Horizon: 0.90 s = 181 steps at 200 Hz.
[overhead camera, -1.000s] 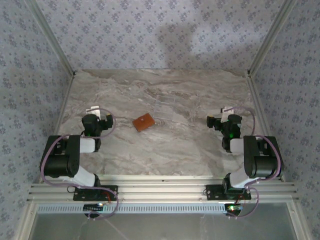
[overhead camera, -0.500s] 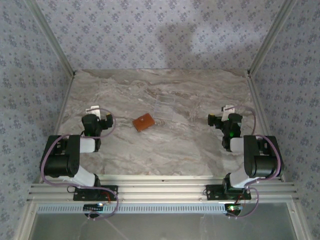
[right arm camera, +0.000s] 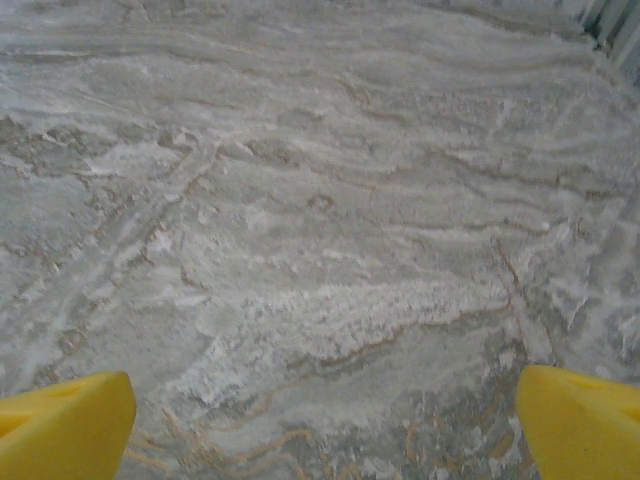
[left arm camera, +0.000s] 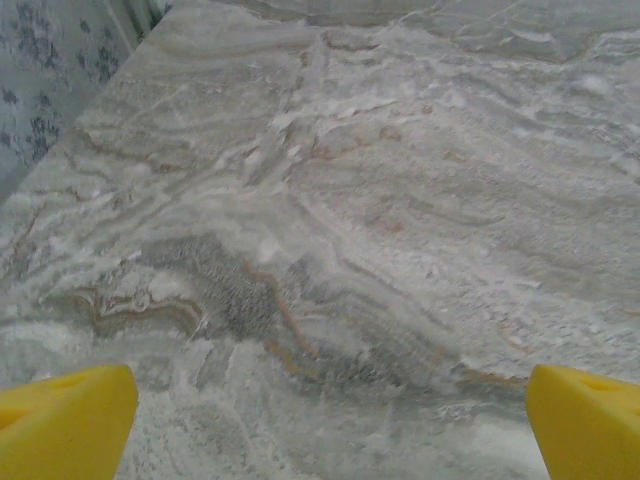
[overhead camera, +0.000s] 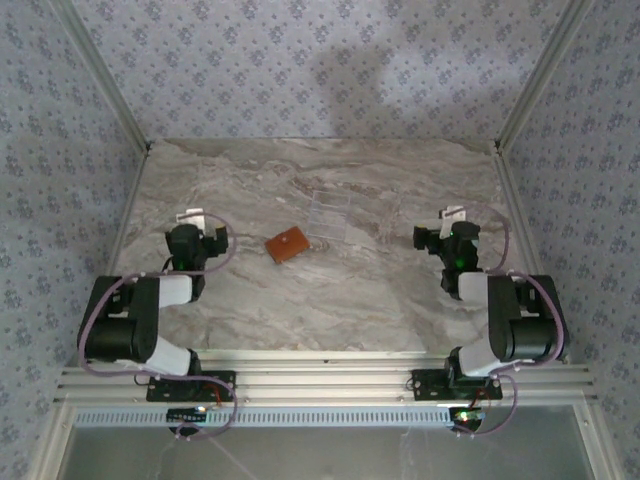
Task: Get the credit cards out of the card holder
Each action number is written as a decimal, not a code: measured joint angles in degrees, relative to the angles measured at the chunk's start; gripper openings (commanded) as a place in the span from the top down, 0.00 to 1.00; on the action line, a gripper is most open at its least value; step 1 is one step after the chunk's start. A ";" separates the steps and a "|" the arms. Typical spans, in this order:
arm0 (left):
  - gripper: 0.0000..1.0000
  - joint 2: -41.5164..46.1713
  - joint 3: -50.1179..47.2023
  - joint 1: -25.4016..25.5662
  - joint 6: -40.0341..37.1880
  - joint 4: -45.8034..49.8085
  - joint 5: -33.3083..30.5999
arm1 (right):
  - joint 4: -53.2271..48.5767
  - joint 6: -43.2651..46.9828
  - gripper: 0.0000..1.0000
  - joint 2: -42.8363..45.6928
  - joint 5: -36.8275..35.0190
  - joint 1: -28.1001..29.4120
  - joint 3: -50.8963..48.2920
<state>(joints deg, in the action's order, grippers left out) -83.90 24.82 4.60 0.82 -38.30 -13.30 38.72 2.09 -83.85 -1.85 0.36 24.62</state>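
The card holder (overhead camera: 288,243) is a small orange-brown wallet lying flat near the middle of the marble table (overhead camera: 380,290). It looks folded shut, and the credit cards are hidden. My left gripper (overhead camera: 196,226) hovers low over the table well to the left of the holder. In the left wrist view that gripper (left arm camera: 330,425) is open, its yellow fingertips (left arm camera: 65,420) far apart over bare marble. My right gripper (overhead camera: 448,224) stands far to the right of the holder. It (right arm camera: 325,420) is open too, with nothing between its fingertips (right arm camera: 580,420).
A clear plastic tray (overhead camera: 329,213) lies just behind and to the right of the card holder. Patterned walls (overhead camera: 330,70) with metal corner posts close off the back and both sides of the table.
Both wrists have edged slightly forward, away from the bases. The card holder and tray have not moved, and both grippers stay open.
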 measured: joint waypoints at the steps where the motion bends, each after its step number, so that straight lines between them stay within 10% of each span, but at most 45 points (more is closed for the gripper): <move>1: 0.00 0.15 0.33 0.26 -0.11 0.57 -0.20 | -0.17 0.02 0.00 0.09 -0.07 0.04 0.09; 72: 0.00 5.68 12.22 8.68 0.87 24.02 -8.07 | -21.68 -0.22 0.00 5.46 -1.81 3.93 11.13; 181: 0.01 10.73 24.37 17.22 15.43 54.27 -0.79 | -51.04 -14.58 0.03 8.35 1.09 19.32 22.01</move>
<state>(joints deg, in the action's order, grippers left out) -73.17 49.19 21.82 16.25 15.97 -14.09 -12.32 -12.49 -75.50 -0.75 19.68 46.63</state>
